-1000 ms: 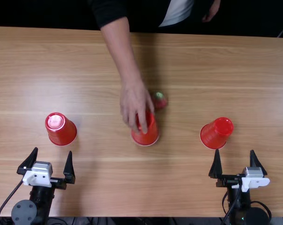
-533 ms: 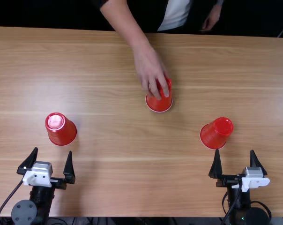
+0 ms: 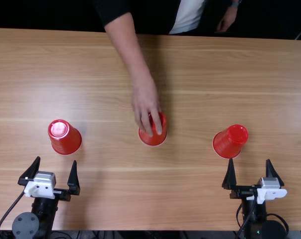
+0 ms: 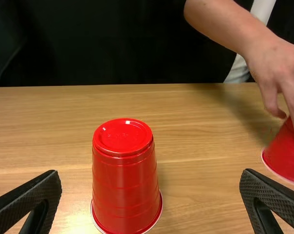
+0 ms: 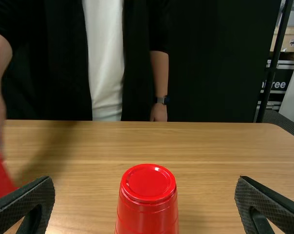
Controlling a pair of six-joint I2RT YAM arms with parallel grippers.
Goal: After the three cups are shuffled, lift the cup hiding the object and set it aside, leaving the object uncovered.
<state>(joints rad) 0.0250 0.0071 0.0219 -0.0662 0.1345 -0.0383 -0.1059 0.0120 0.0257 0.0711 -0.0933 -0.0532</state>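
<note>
- The hand [image 3: 146, 107] of a person across the table [image 3: 270, 74] grips the middle cup [image 3: 154, 135] from above, with fingers draped over its top and side. This is likely a hold for sliding it around in the shuffle.
- The left cup [image 3: 65, 137] and right cup [image 3: 230, 141] stand upside down and untouched, each just ahead of a gripper. All three cups are roughly in a row.
- The left gripper [image 3: 55, 160] and right gripper [image 3: 249, 161] sit at the near edge, fingers spread wide and holding nothing. They are probably parked clear of the shuffle.
- The middle cup covers the object.
</note>
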